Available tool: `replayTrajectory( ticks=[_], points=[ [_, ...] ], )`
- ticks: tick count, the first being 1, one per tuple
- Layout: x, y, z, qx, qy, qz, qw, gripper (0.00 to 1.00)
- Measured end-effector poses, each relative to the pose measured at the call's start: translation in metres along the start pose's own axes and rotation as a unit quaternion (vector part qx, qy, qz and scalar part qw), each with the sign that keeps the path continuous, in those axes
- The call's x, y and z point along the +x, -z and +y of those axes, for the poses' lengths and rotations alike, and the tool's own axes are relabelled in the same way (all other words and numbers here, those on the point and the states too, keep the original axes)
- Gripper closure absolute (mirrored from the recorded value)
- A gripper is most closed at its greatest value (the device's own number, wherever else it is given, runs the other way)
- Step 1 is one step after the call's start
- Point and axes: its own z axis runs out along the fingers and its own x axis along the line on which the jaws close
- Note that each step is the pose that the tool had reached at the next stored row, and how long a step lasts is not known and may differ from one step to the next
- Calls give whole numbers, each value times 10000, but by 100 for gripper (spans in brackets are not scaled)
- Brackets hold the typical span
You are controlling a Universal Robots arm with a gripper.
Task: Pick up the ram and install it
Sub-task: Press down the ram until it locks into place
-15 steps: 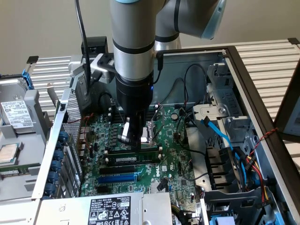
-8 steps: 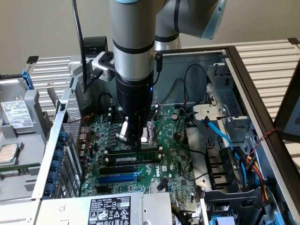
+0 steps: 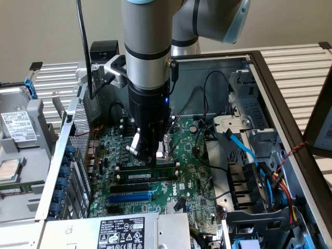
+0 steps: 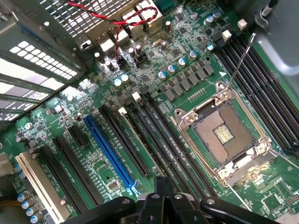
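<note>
The ram (image 3: 147, 176) is a narrow green stick with a small white label. It stands on edge in a long black slot on the green motherboard (image 3: 192, 187), just in front of the CPU socket (image 3: 165, 150). My gripper (image 3: 150, 154) hangs straight down from the arm, low over the board, right behind the ram and beside the socket. It is shut, and I see nothing held in it. In the wrist view the gripper (image 4: 160, 183) points at the long black memory slots (image 4: 154, 135) next to the open CPU socket (image 4: 224, 133).
The board lies inside an open computer case (image 3: 270, 88) with metal walls all round. Black and blue cables (image 3: 249, 155) and a drive cage crowd the exterior view's right. A perforated wall (image 3: 78, 135) with a red-black wire stands at the left. A blue slot (image 3: 129, 197) and the power supply (image 3: 119, 231) lie nearer.
</note>
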Motion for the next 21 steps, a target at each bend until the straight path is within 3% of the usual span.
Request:
replayTrajectory(
  ticks=[6, 11, 16, 21],
  points=[
    [0, 0, 0, 2, -384, -23, 9993, 90],
    [0, 0, 0, 2, -712, -42, 9975, 90],
    [0, 0, 0, 3, -1051, -62, 9944, 90],
    [0, 0, 0, 6, -1387, -83, 9903, 90]
  ],
)
